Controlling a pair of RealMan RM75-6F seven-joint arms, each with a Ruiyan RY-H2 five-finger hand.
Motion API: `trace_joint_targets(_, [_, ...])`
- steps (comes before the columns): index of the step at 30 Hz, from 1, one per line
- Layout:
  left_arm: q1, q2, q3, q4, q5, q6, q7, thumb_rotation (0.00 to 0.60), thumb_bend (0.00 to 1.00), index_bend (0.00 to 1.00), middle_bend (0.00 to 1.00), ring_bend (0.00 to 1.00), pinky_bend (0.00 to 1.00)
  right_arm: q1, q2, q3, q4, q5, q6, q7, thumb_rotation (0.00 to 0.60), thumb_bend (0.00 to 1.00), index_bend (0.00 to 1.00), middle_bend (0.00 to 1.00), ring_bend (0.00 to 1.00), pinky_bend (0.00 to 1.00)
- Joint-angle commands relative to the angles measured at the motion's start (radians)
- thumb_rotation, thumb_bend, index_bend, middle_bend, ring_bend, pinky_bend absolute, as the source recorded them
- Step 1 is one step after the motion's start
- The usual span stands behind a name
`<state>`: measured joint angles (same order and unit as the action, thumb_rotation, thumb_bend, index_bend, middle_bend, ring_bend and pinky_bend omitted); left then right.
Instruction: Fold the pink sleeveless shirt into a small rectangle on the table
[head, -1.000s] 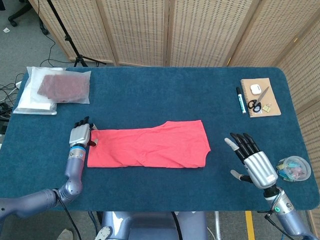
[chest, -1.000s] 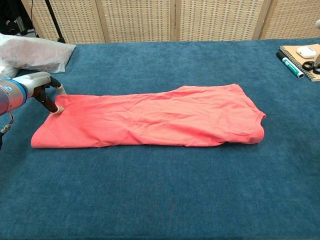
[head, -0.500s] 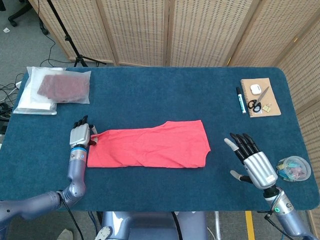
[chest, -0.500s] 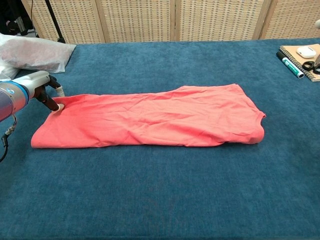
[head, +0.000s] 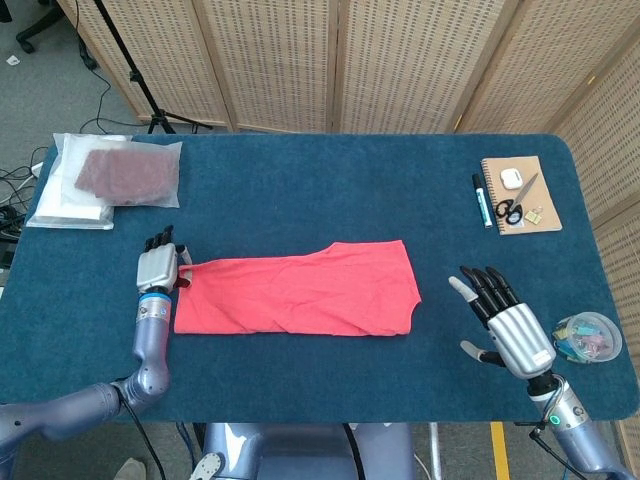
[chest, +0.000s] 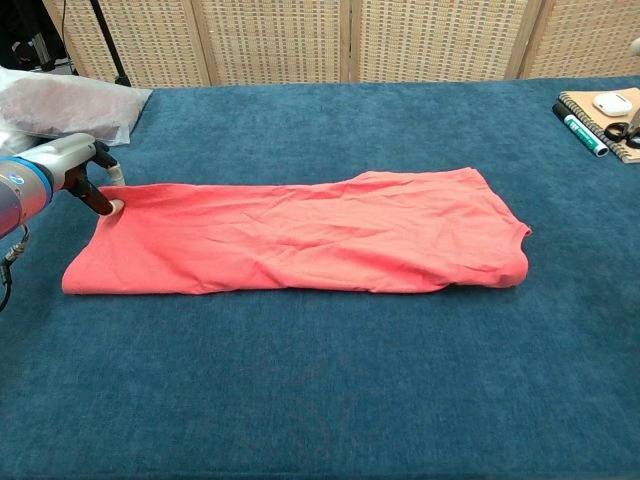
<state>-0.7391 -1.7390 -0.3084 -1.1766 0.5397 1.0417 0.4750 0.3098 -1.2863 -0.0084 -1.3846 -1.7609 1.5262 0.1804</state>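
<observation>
1. Seen from the head camera: left hand (head: 158, 269) pinching the far-left corner of the shirt (head: 300, 296), and shifted a touch further toward the table's (head: 300, 190) left and far edges than half a second ago, drawing that corner out into a point.
2. Same view: shirt spread as a long band across the table's middle, nearer the front edge than the far one, already folded lengthwise by the look of it; short ends not yet brought together.
3. Same view: right hand (head: 505, 322) hanging near the front-right corner, fingers spread wide, holding nothing, well apart from the shirt's right end; unchanged from the earlier frames.
4. Seen from the chest camera: left hand (chest: 70, 170) at the frame's left, fingertips (chest: 110, 207) nipped on the cloth corner, now sitting higher in frame than before; left edge pulled straighter and tauter.
5. Judged from this: a smoothing tug, not a fold, with the crosswise folds probably yet to come.
6. Same view: right hand out of frame.
</observation>
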Motion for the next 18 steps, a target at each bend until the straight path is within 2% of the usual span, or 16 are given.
trace_joint_targets(1, [0.004, 0.006, -0.001, 0.006, 0.006, -0.002, 0.002, 0.6, 0.58, 0.79, 0.0, 0.0, 0.0, 0.0, 0.0, 0.0, 0.0, -0.001, 0.001, 0.0, 0.6, 0.0, 0.0, 0.0, 0.0, 0.0])
trace_joint_targets(18, [0.033, 0.123, -0.032, 0.113, -0.034, -0.092, 0.014, 0.6, 0.58, 0.79, 0.0, 0.0, 0.0, -0.002, 0.001, 0.0, -0.004, -0.007, 0.002, -0.006, 0.6, 0.0, 0.0, 0.0, 0.0, 0.0])
